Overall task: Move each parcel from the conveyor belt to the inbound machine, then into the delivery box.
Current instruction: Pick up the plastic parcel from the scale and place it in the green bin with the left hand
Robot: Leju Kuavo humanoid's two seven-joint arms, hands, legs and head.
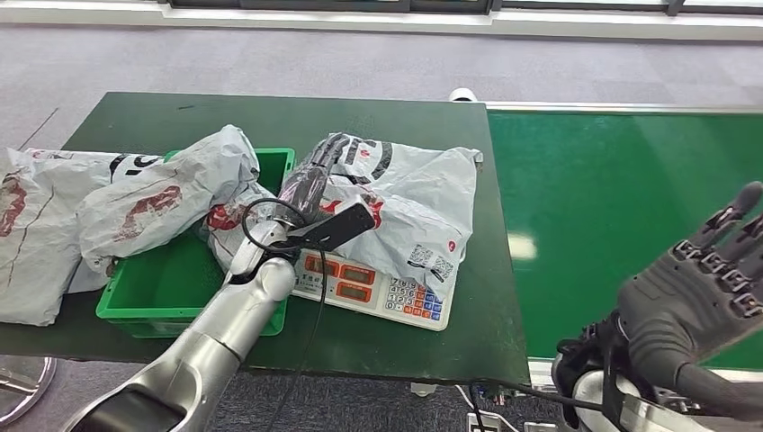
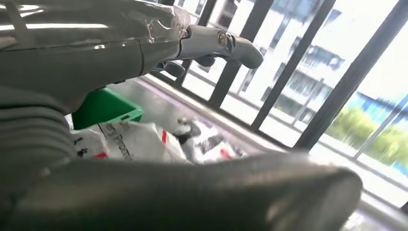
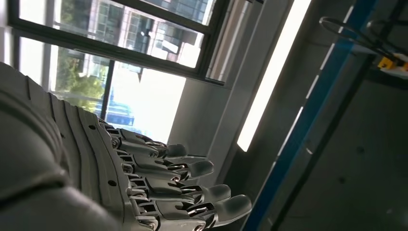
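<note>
A white plastic parcel [image 1: 409, 202] lies across the inbound machine, a scale with orange displays [image 1: 373, 290], on the dark green table. My left hand [image 1: 310, 184] is stretched out over the parcel's left edge, with fingers [image 2: 216, 43] straight and nothing held. Crumpled parcels [image 2: 144, 142] lie below it. Another parcel [image 1: 166, 193] is heaped over the green delivery box [image 1: 162, 292]. My right hand [image 1: 697, 288] is raised over the near end of the green conveyor belt [image 1: 621, 198], its fingers [image 3: 192, 187] spread and empty.
A third white parcel [image 1: 36, 234] lies on the table left of the box, overhanging the edge. A black cable [image 1: 310, 333] hangs from my left wrist across the table front. Grey floor lies beyond the table.
</note>
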